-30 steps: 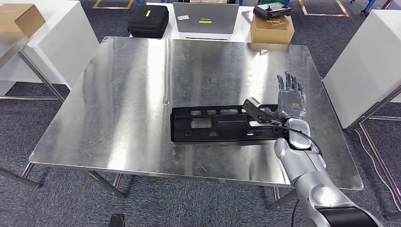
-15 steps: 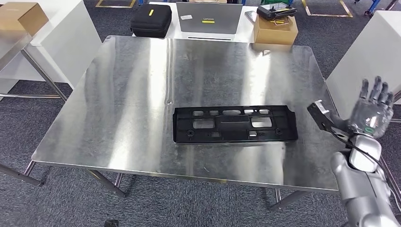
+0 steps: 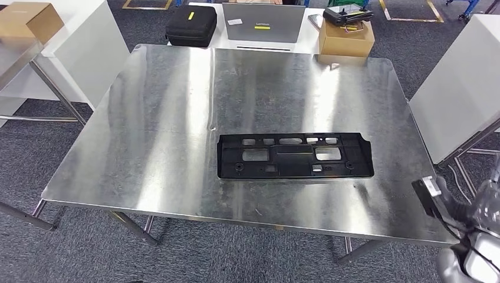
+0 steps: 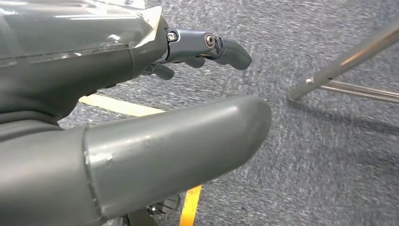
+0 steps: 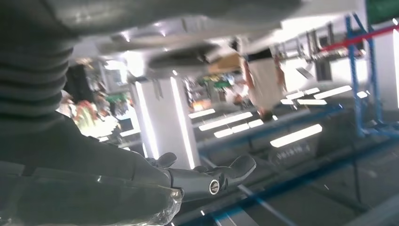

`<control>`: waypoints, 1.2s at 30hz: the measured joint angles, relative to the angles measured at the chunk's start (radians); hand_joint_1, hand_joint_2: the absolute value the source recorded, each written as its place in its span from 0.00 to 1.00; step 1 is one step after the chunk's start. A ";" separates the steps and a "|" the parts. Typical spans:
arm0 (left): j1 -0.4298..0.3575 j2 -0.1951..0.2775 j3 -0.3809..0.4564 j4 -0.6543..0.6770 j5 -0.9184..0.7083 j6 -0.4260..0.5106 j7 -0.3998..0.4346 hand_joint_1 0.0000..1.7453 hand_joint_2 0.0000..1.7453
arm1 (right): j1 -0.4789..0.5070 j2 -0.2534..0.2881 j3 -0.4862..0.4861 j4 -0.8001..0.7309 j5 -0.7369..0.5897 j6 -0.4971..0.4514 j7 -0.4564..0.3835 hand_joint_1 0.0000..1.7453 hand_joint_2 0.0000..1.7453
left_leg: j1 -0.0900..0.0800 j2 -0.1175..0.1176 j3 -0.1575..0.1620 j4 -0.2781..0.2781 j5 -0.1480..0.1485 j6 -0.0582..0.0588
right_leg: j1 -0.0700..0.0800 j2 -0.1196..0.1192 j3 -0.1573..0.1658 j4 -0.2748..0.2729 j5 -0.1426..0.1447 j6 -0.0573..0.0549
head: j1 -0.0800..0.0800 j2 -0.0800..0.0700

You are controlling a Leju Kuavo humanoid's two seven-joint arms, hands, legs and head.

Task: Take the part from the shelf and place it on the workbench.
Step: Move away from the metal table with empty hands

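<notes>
On the far left a cardboard box [image 3: 29,20] sits on a white side table [image 3: 71,53], its left side cut off by the frame. Behind the workbench [image 3: 177,118] a black case [image 3: 191,25] with a yellow strip lies left of a grey laptop [image 3: 263,23]; right of that stands a second cardboard box [image 3: 346,38] with a dark device on top, partly cropped. The part [image 3: 295,155], a long black plastic frame with cut-outs, lies flat on the steel workbench, right of centre and nearer the front edge, with nothing touching it. Further right a white panel [image 3: 460,88] stands beside the bench on a metal frame. At the lower right corner the right arm is mostly cut off, and the right hand [image 5: 188,179] appears in its wrist view with fingers stretched apart and nothing in them, against a blurred hall of lights. The left hand [image 4: 207,47] hangs over grey carpet [image 4: 320,155] with a yellow line, thumb and fingers loose, holding nothing; a metal leg [image 4: 348,61] crosses nearby.
</notes>
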 joint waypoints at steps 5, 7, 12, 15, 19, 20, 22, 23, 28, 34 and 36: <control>0.004 -0.001 0.025 0.000 0.035 0.006 -0.004 0.00 0.00 | 0.174 0.089 -0.159 -0.128 -0.186 -0.003 -0.240 0.00 0.00 | -0.001 0.001 0.001 0.000 -0.003 0.000 | 0.000 0.001 -0.001 0.000 -0.002 -0.001 | 0.001 0.000; 0.006 -0.001 0.036 0.000 0.049 0.017 -0.004 0.00 0.00 | 0.211 0.167 -0.266 -0.165 -0.281 -0.003 -0.456 0.00 0.00 | -0.001 0.003 0.001 0.000 -0.003 0.000 | 0.000 0.003 -0.001 0.000 -0.002 -0.001 | 0.001 0.000; 0.008 -0.010 0.054 0.000 0.058 0.034 -0.005 0.00 0.00 | 0.234 0.341 -0.562 -0.183 -0.398 -0.003 -0.742 0.00 0.00 | -0.001 0.005 0.002 -0.001 -0.004 -0.001 | 0.000 0.005 0.000 0.000 -0.002 -0.001 | -0.001 0.000; 0.007 -0.014 0.062 0.000 0.066 0.038 -0.004 0.00 0.00 | 0.239 0.398 -0.661 -0.181 -0.418 -0.003 -0.754 0.00 0.00 | -0.002 0.009 0.003 -0.001 -0.004 -0.001 | 0.000 0.007 0.000 0.000 -0.002 -0.001 | -0.001 0.000; 0.004 -0.015 0.066 0.000 0.074 0.038 0.006 0.00 0.00 | 0.203 0.449 -0.819 -0.104 -0.400 -0.003 -0.755 0.00 0.00 | -0.003 0.012 0.007 -0.001 -0.004 -0.001 | 0.000 0.009 0.001 0.000 -0.002 -0.001 | 0.000 0.000; 0.004 -0.015 0.066 0.000 0.072 0.038 0.006 0.00 0.00 | 0.182 0.459 -0.879 -0.067 -0.365 -0.003 -0.746 0.00 0.00 | -0.003 0.012 0.008 -0.001 -0.004 0.000 | -0.001 0.009 0.002 0.000 -0.002 -0.001 | 0.000 0.000; 0.005 -0.015 0.067 0.000 0.065 0.036 0.003 0.00 0.00 | 0.150 0.489 -1.009 -0.009 -0.252 -0.003 -0.688 0.00 0.00 | -0.004 0.012 0.008 -0.001 -0.005 0.000 | -0.001 0.009 0.003 0.000 -0.002 -0.001 | -0.001 0.000; 0.005 -0.015 0.066 0.000 0.057 0.034 0.001 0.00 0.00 | 0.140 0.505 -1.064 0.009 -0.192 -0.003 -0.636 0.00 0.00 | -0.004 0.012 0.008 -0.001 -0.005 0.001 | -0.002 0.009 0.003 0.000 -0.002 -0.001 | -0.001 0.000; 0.010 -0.014 0.051 0.001 0.013 0.019 0.005 0.00 0.00 | 0.116 0.570 -1.222 0.117 0.007 -0.003 -0.320 0.00 0.00 | -0.003 0.013 0.007 -0.001 -0.005 0.000 | -0.001 0.011 0.003 0.000 -0.002 -0.001 | -0.002 0.000; 0.010 -0.010 0.019 0.005 -0.044 -0.026 0.074 0.00 0.00 | 0.079 0.552 -1.280 0.450 0.117 0.000 -0.175 0.00 1.00 | -0.003 0.015 0.009 -0.002 -0.005 0.000 | 0.000 0.012 0.004 0.000 -0.002 -0.002 | 0.001 0.000; 0.010 -0.007 0.000 0.007 -0.071 -0.045 0.086 0.00 0.00 | 0.066 0.528 -1.285 0.601 0.127 0.004 -0.172 0.00 1.00 | -0.004 0.015 0.009 -0.001 -0.005 0.000 | -0.001 0.012 0.005 0.000 -0.002 -0.002 | 0.000 0.000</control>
